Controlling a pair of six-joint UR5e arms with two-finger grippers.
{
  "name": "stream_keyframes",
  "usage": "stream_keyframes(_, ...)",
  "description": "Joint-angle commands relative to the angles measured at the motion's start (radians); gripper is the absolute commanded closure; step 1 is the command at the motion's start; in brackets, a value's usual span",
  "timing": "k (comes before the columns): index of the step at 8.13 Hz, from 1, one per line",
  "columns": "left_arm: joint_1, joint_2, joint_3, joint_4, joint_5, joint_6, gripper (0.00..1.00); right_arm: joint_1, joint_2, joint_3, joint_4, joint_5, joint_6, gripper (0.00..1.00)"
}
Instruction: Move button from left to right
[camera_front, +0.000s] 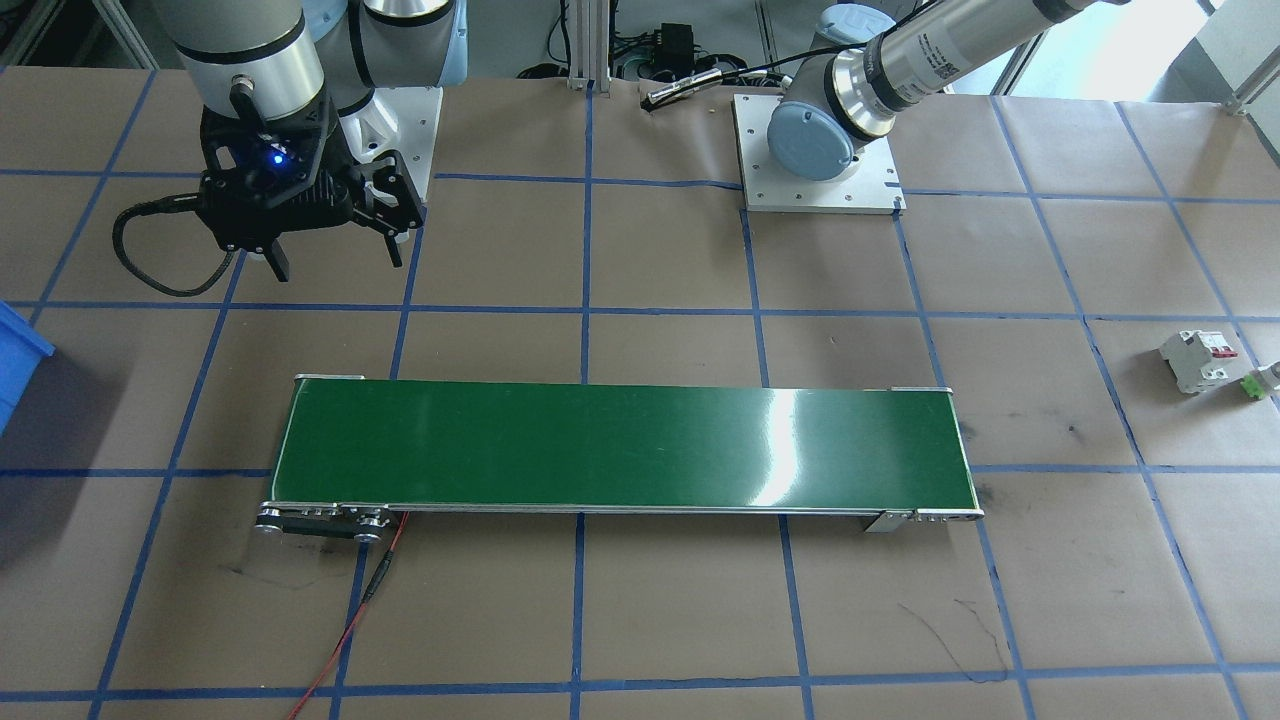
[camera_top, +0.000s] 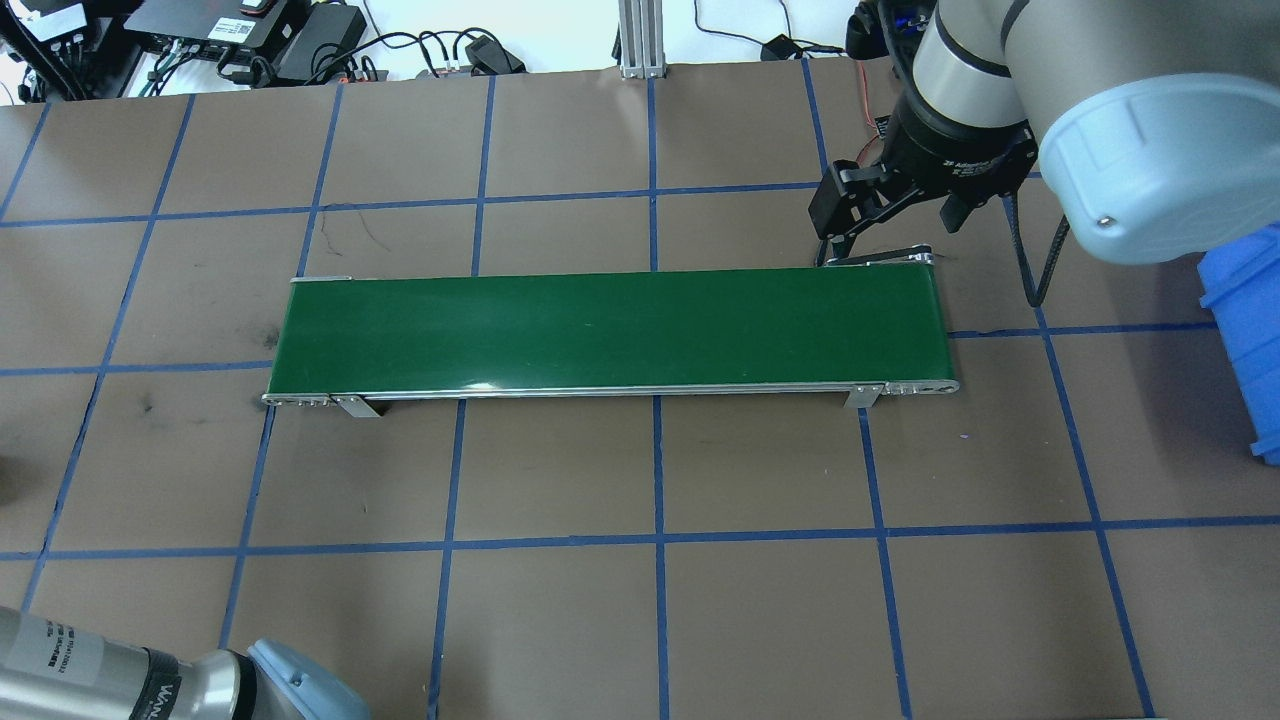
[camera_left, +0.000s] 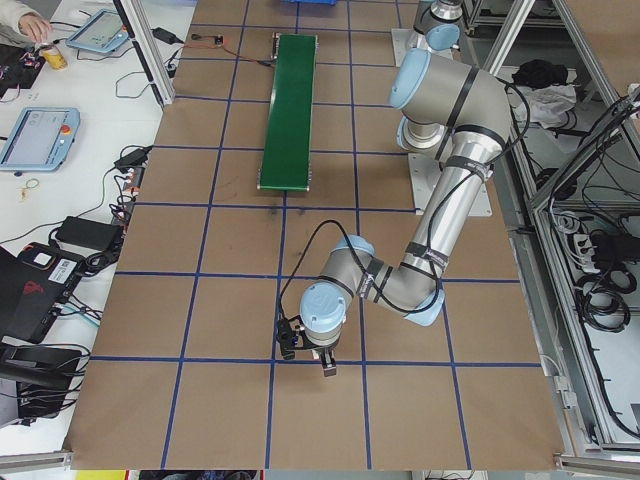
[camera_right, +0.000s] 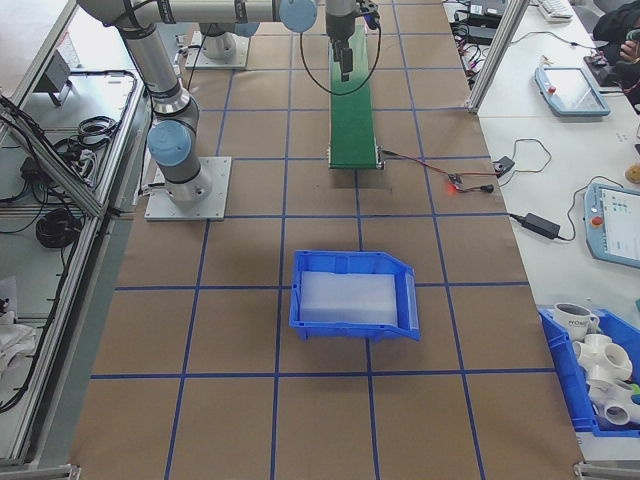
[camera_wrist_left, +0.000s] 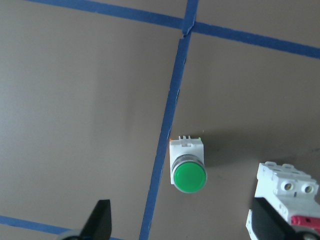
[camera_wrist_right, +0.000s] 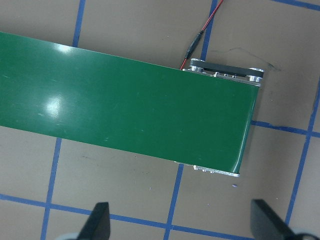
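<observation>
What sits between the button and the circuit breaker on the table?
Nothing: in the left wrist view, only bare brown paper separates the button from the circuit breaker; they lie close but apart. The front-facing view agrees.

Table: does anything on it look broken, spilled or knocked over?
Nothing looks broken or spilled. The button and the white breaker lie on their sides on the brown paper. The green conveyor belt sits straight and bare.

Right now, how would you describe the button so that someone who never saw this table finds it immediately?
Start at the long green conveyor belt in the table's middle and look past its end on the robot's left side, to the white circuit breaker with red levers. The button lies right beside it: smaller, with a round bright-green cap on a white body, next to a blue tape line.
</observation>
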Motion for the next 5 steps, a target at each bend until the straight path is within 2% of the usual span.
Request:
stream_keyframes(1, -0.001, -0.028, 0.0, 0.013, -0.001, 0.007, 0.0, 0.0, 0.0, 0.0, 0.001, 0.0, 0.0, 0.0)
stream_keyframes(5, -0.001, -0.065, 0.0, 0.014, -0.001, 0.006, 0.0, 0.0, 0.0, 0.0, -0.001, 0.0, 0.0, 0.0)
